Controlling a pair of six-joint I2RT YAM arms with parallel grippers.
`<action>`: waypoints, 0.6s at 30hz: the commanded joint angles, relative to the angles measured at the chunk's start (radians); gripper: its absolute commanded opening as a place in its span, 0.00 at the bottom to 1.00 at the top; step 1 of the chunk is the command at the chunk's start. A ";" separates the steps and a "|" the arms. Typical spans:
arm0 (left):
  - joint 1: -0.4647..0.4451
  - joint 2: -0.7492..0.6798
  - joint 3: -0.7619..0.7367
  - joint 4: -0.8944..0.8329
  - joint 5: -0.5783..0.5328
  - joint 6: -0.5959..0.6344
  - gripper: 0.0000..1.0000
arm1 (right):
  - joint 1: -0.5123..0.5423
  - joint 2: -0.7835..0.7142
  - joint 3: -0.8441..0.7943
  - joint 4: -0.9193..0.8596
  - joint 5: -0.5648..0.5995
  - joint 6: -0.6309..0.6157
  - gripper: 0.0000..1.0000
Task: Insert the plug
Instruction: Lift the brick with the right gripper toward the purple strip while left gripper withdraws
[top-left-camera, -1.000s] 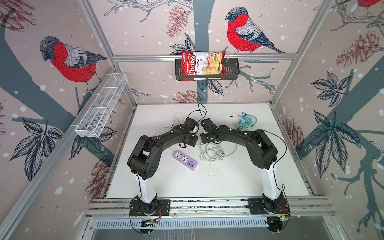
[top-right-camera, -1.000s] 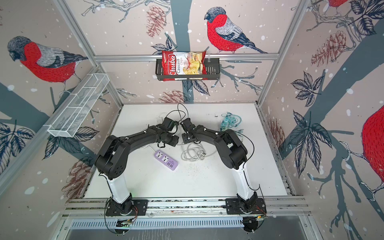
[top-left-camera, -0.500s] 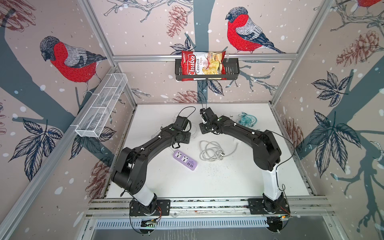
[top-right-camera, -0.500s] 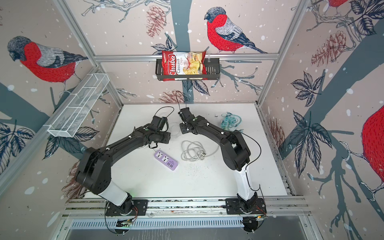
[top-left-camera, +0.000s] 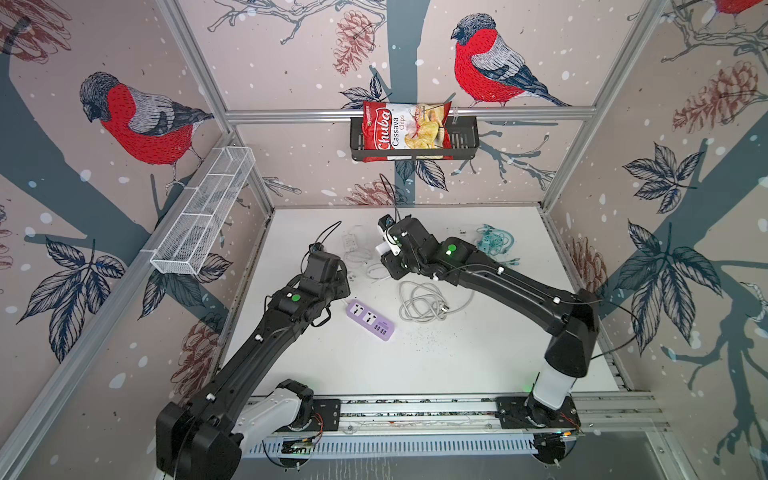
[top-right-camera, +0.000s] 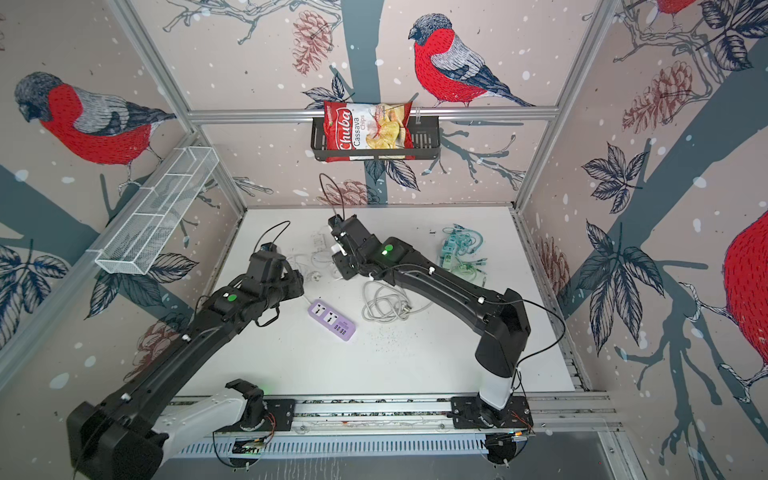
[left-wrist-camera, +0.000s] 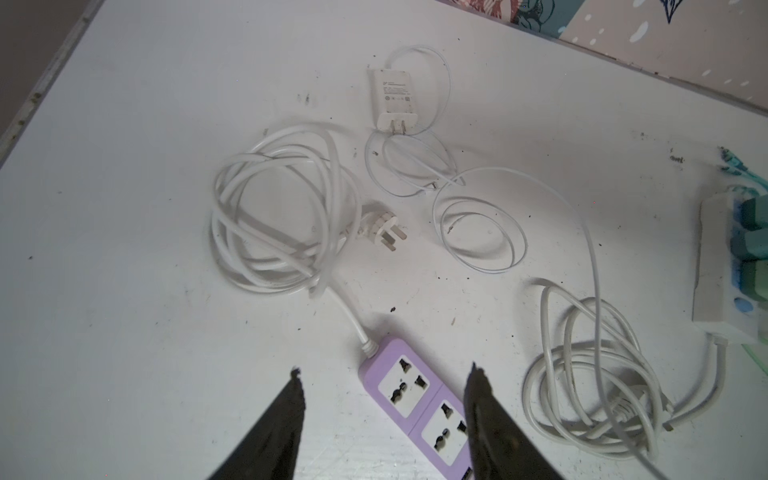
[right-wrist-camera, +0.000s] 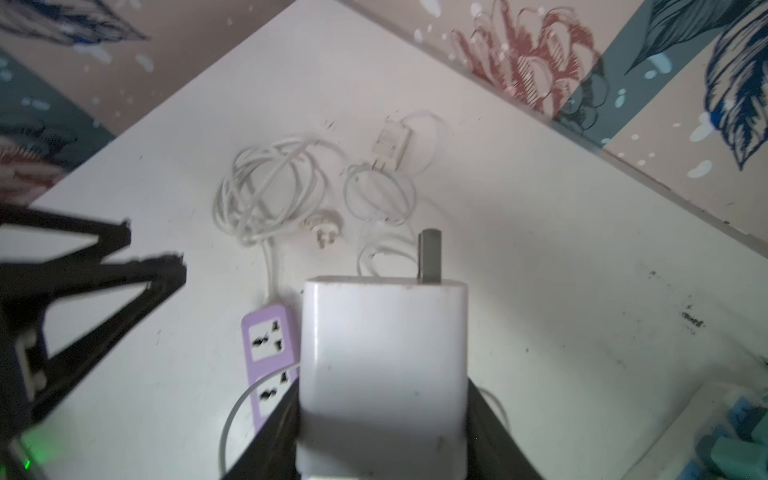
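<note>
Right fingers (right-wrist-camera: 490, 436) pinching the plug (right-wrist-camera: 382, 365), one on each side of its white block body, and the grip looks firm. The plug is a white rectangular charger with rounded edges. One flat metal prong shows at its far end; a second can't be made out. In both top views the plug (top-left-camera: 384, 249) sits in the grip, beyond the purple power strip (top-left-camera: 370, 320) toward the back wall, well apart from it and not in any socket. Left fingers (left-wrist-camera: 274, 436) spread wide with nothing between them. In the left wrist view the tips frame the cord end of the strip (left-wrist-camera: 419, 411); can't tell if they touch it. The strip lies flat on the desk (left-wrist-camera: 124, 291) with two universal sockets facing up, both empty, and small ports at the end away from the cord. The strip's own white cord (left-wrist-camera: 282, 224) is coiled just beyond it, with its three-pin plug lying loose. A second white charger (left-wrist-camera: 392, 99) lies flat farther beyond that coil. A grey cable coil (left-wrist-camera: 594, 374) lies beside the strip.
</note>
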 joint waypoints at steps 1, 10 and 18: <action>0.002 -0.042 -0.024 -0.034 -0.037 -0.062 0.61 | 0.067 -0.057 -0.109 -0.012 0.019 -0.024 0.18; 0.002 -0.087 -0.154 0.011 0.003 -0.106 0.61 | 0.238 -0.123 -0.376 0.100 -0.042 0.022 0.17; 0.002 -0.040 -0.203 0.074 0.004 -0.117 0.60 | 0.326 0.025 -0.406 0.231 -0.115 0.080 0.17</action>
